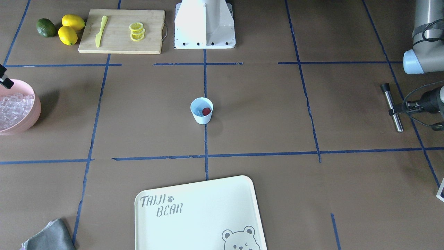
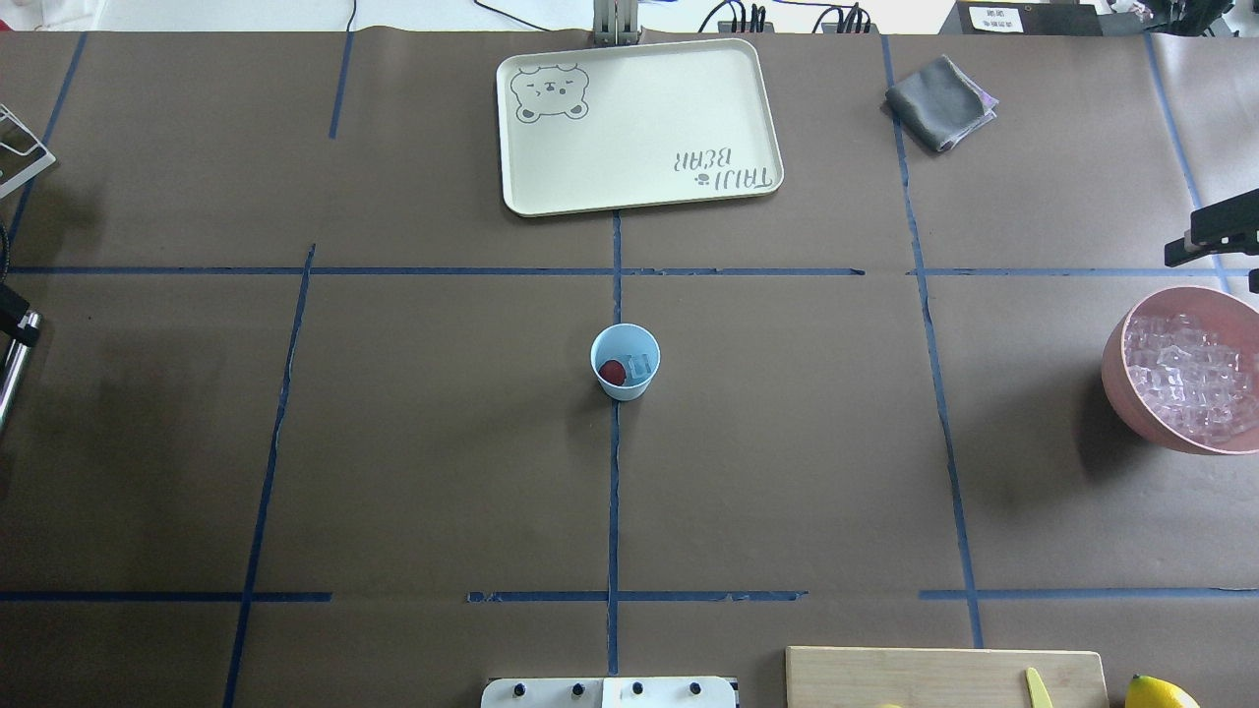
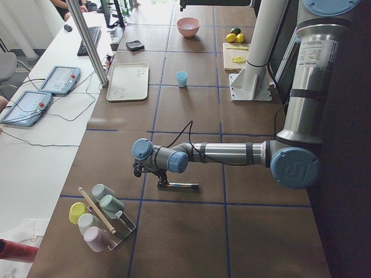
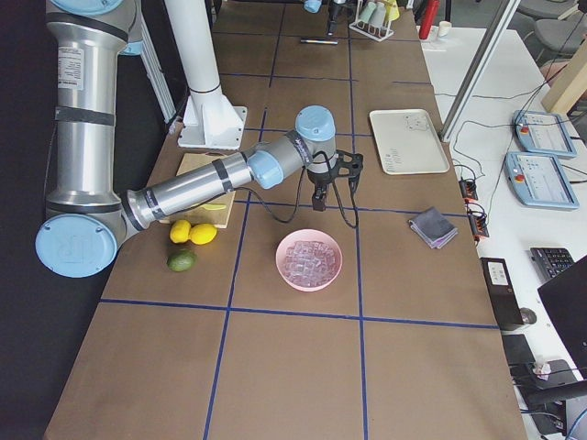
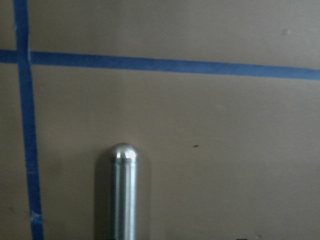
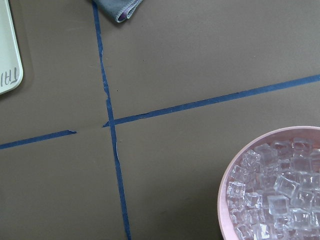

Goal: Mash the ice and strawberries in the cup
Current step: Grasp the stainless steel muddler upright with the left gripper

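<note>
The cup (image 2: 625, 362) stands upright at the middle of the desk on a blue tape line. It holds the strawberry (image 2: 612, 372) and a piece or two of ice (image 2: 640, 366). Bare brown surface lies all around it, well apart from everything else. The rest of the ice (image 2: 1185, 379) fills a pink bowl (image 2: 1121, 388) at the desk's right end. The right gripper (image 4: 318, 202) hangs point-down just beyond the bowl's rim, toward the operators' edge; its fingers are parted. At the left end the left gripper (image 1: 395, 111) is low over the surface and open above a metal rod (image 1: 392, 107), which lies flat about midway between the two long edges. A rack of pastel cups (image 3: 101, 217) sits beyond it, in the corner where the left end meets the operators' edge. A cream tray (image 2: 639, 128) lies against the middle of the operators' edge, and a folded grey cloth (image 2: 939, 103) lies along that edge toward the right end. On the robot's edge, right of the white base (image 1: 204, 24), a wooden board (image 1: 121, 45) carries a yellow knife (image 1: 100, 31) and lemon slices (image 1: 137, 32). Two lemons (image 1: 71, 29) and a dark green fruit (image 1: 46, 27) sit just beside it. The wide stretches between the cup and each end of the desk are open.
</note>
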